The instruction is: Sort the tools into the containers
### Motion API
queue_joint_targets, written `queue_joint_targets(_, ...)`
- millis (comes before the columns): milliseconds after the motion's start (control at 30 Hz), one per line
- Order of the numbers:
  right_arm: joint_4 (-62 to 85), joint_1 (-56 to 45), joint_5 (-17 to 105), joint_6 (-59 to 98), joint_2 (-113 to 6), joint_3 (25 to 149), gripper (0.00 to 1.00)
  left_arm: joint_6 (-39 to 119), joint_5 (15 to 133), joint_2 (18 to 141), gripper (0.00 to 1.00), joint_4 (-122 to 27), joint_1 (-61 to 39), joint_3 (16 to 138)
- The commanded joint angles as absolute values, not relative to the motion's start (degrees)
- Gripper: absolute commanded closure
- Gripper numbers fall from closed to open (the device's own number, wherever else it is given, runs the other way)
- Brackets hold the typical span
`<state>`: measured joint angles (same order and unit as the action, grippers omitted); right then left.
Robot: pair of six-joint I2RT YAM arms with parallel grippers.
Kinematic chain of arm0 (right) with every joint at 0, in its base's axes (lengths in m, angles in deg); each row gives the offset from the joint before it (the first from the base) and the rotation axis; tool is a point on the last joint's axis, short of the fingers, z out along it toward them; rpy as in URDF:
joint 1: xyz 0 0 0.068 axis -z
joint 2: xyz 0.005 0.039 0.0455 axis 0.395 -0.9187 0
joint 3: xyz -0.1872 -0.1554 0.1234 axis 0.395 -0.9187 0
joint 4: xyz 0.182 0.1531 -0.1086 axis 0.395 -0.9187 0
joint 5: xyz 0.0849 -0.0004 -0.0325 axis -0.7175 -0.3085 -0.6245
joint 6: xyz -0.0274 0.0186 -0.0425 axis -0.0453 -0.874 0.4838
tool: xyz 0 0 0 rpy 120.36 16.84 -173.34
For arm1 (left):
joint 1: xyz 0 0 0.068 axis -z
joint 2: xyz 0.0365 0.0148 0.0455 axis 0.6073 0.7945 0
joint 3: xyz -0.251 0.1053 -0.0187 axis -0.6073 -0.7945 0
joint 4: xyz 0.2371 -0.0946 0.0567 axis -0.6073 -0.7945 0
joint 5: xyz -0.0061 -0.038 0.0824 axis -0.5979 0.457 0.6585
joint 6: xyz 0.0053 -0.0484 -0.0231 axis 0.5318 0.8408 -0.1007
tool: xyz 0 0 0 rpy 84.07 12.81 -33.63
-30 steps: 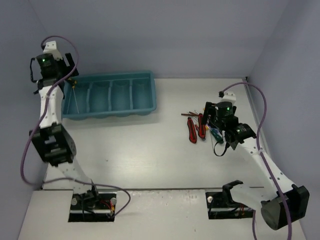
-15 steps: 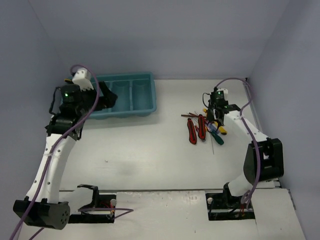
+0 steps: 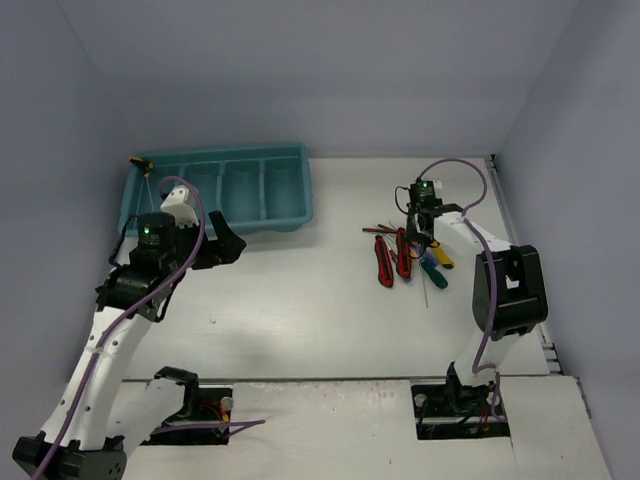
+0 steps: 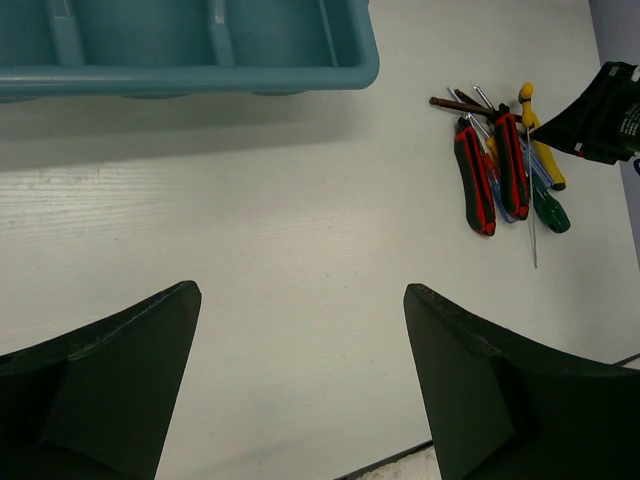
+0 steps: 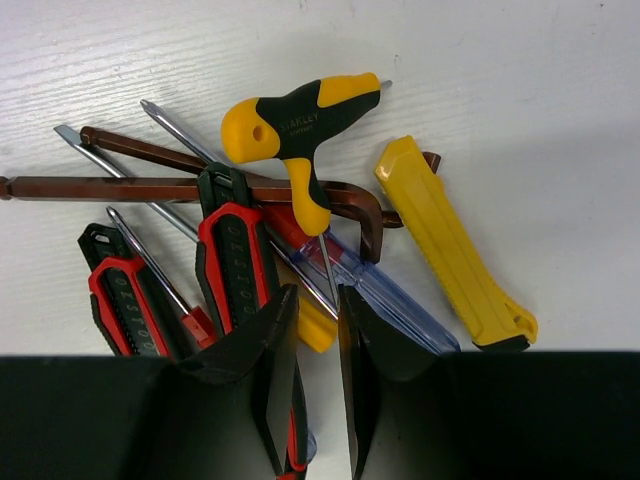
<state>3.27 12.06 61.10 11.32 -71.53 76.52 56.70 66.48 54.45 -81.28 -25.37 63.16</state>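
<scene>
**Sorting workspace, three views.** A teal-blue rectangular plastic tray [image 3: 303, 195] with four oblong compartments stands at the far left corner of the white table [image 3: 300, 300]. A thin yellow-handled screwdriver [image 3: 140, 163] rests with its handle on the tray's far left rim corner, and its shaft slants into the end compartment.

The other tools lie heaped near the right edge:
- red-and-black-handled tools [image 5: 232, 260]
- a yellow-and-black T-handle driver [image 5: 300, 115]
- a brown L-shaped hex key [image 5: 150, 188]
- a clear blue-handled screwdriver [image 5: 400, 315]
- a green-handled screwdriver [image 4: 552, 212]
- a yellow utility knife [image 5: 450, 240]

The left gripper [image 4: 300, 290] is over bare table on the near side of the tray, with its fingers wide apart and holding nothing. The right gripper [image 5: 318, 295] is low over the heap, with its fingers a narrow gap apart. The T-handle driver's thin shaft runs into that gap, and the gap is wider than the shaft.
</scene>
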Motion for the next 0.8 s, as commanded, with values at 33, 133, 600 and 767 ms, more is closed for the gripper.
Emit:
queue_joint_targets(33, 6.68, 12.22, 62.62, 11.99, -72.40, 77.38, 0.81, 56.78, 66.31, 55.18, 0.19, -79.83, -24.62, 65.04)
queue_joint_targets(133, 7.10, 12.19, 62.91, 12.35, -73.35, 77.71, 0.81, 56.69, 65.96, 55.85, 0.19, -79.90, -24.35, 65.14)
queue_joint_targets(600, 7.61, 12.28, 64.15, 14.22, -78.24, 83.10, 0.72, 55.84, 65.88, 57.20, 0.19, -80.00, -22.89, 65.83)
queue_joint_targets(767, 7.70, 12.21, 64.36, 14.36, -79.00, 84.11, 0.72, 55.73, 65.81, 57.56, 0.19, -80.00, -22.65, 65.83)
